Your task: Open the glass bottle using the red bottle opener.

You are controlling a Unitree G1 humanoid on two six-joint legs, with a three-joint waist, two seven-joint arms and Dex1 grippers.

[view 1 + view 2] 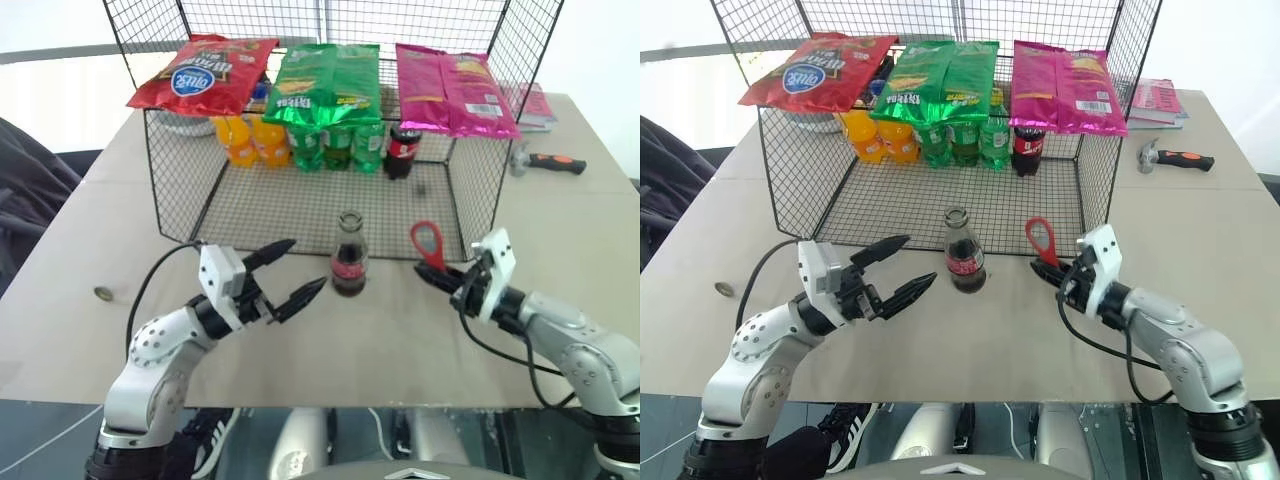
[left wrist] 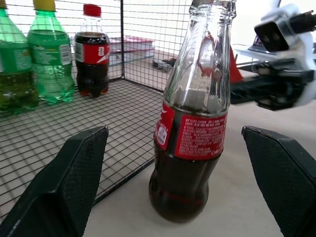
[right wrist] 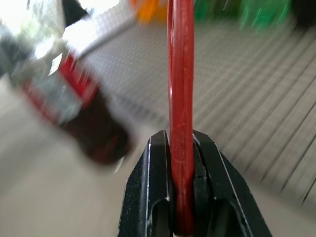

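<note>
bottle status: the glass bottle (image 1: 348, 258) is standing upright on the counter (image 1: 400, 330), just in front of the wire cage (image 1: 470, 180), between the 2 arms. in the head views its mouth is looking bare, no red cap showing, so my read is the cap may already be off; hard to be sure at this size.

left claw (image 1: 283, 272) is hanging released, fingers spread wide, just left of the bottle and not touching it. right claw (image 1: 440, 274) is clenching the handle of the red bottle opener (image 1: 428, 243), ring head pointing up, right of the bottle and apart from it.

if the cap is in fact on: left claw should be closing on the bottle's body at the label, low enough to stop tipping, before the opener comes in. then the ring goes over the crown edge and levers up, slowly, since the bottle is narrow-based.

view differences:
- left wrist view is showing the bottle centred between the open fingers (image 2: 64, 182), label facing, top rim cut off by the frame edge, right claw beyond.
- right wrist view is showing the opener edge-on, pinched tight between both pads (image 3: 159, 163), bottle blurred off to one side.
- head views alone are giving the gap between opener and bottle neck.
</note>
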